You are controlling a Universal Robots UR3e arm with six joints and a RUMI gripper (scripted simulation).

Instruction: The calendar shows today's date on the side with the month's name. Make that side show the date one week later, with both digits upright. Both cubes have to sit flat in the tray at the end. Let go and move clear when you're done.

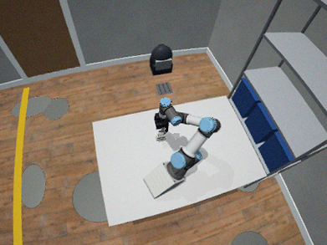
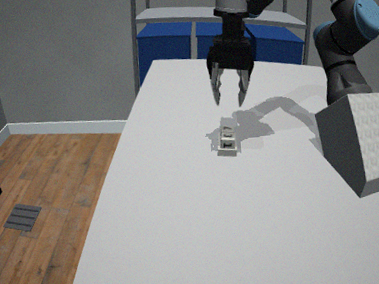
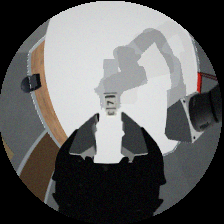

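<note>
The small white calendar tray (image 2: 227, 138) stands on the white table with its two cubes stacked along it. It also shows in the wrist view (image 3: 111, 102), where one cube face reads 7, and in the overhead view (image 1: 160, 137). My gripper (image 2: 229, 102) hangs straight above the tray, pointing down, well clear of it. Its fingers are narrowed to a partial gap with nothing between them. It also shows in the wrist view (image 3: 110, 122), with the tray just beyond the fingertips. The other digit and the month side are too small to read.
A grey ribbed wedge (image 2: 362, 141) sits at the arm's base to the right of the tray. Blue bins (image 2: 224, 38) under a metal shelf (image 1: 284, 89) stand past the table's far edge. The table's left edge drops to wooden floor.
</note>
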